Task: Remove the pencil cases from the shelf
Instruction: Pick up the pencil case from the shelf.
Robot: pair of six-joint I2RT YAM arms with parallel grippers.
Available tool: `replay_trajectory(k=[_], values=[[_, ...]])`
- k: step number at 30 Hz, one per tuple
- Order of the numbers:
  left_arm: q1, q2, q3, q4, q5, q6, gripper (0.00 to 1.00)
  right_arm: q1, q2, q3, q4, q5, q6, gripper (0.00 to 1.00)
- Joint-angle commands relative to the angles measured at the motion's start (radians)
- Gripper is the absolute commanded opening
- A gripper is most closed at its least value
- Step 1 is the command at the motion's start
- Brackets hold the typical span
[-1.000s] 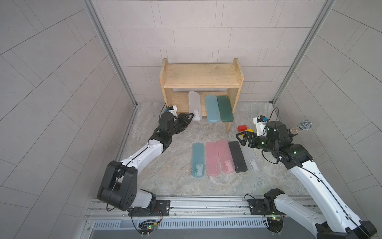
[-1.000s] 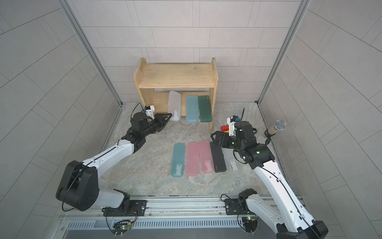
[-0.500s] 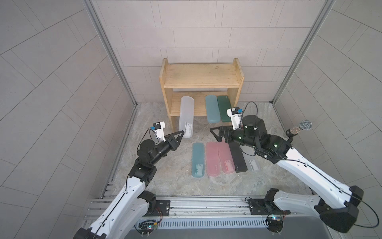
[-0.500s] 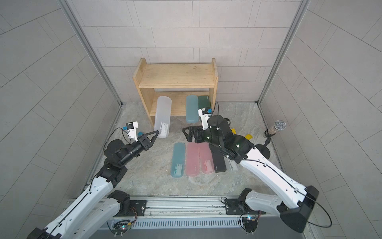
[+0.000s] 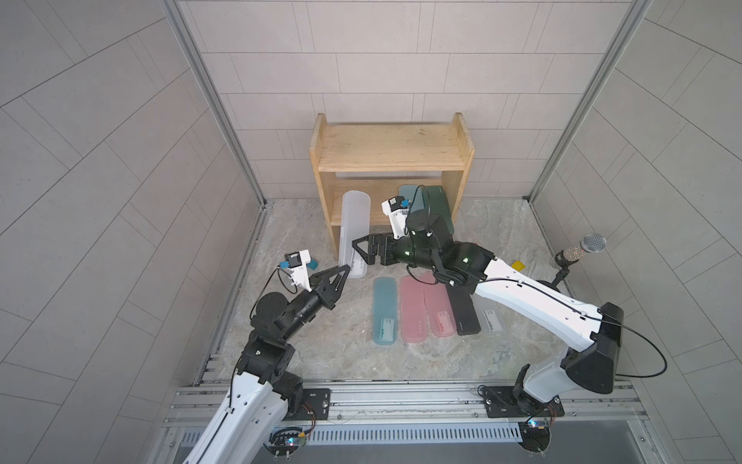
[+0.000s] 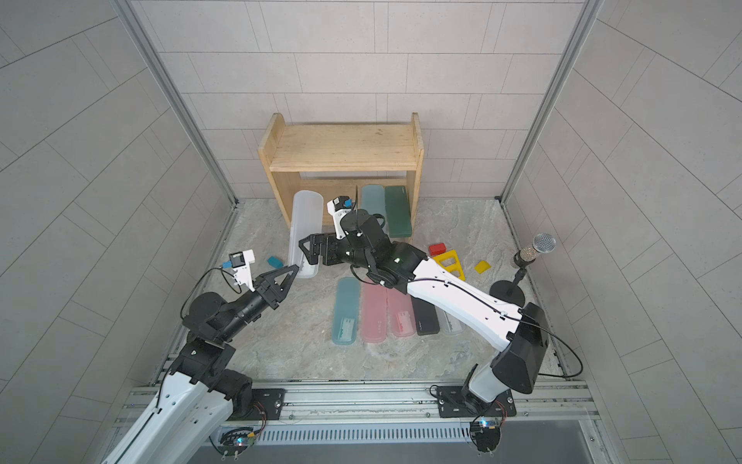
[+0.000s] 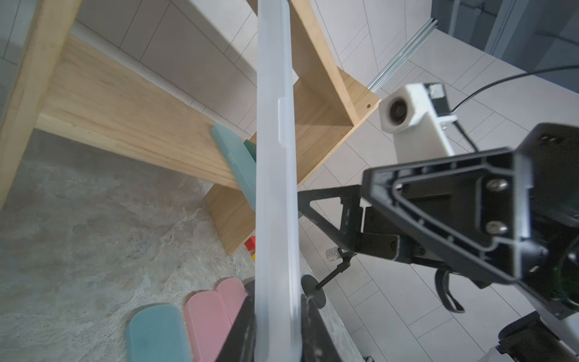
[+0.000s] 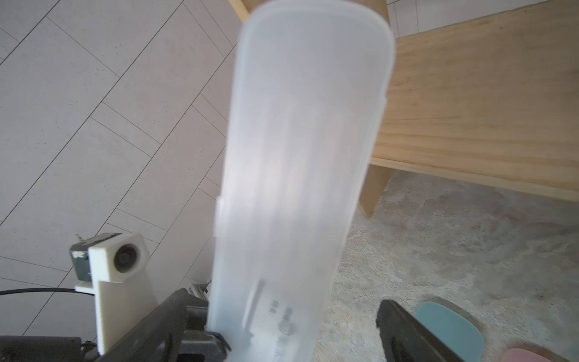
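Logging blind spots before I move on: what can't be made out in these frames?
Floor frosted case: partly under the right arm, both top views.
Held frosted case: label print blurred, right wrist view.
Shelf: lower tier's back hidden under its top board, top views.
Black case: far end under the right arm.
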Motion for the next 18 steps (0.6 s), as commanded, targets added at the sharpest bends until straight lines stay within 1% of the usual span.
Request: replay_trajectory(k=[1,5,9,18], values=[[0.0,-0.026,0.012,0.013,0.015,0.066,0.0,0.008,0.028,0.058,-0.007,0.036,-0.008,1.0],[0.0,-0.029,0.017,0.012,0.018,0.081,0.0,0.008,0.079,0.103,-0.044,0.054,-0.017,1.0],[0.0,-0.045,0.015,0.016,0.022,0.085,0.0,0.012,0.098,0.107,-0.034,0.071,-0.011,1.0],[0.0,-0.067,0.024,-0.024,0.041,0.116,0.0,0.028,0.163,0.185,-0.053,0.074,-0.017,1.0]])
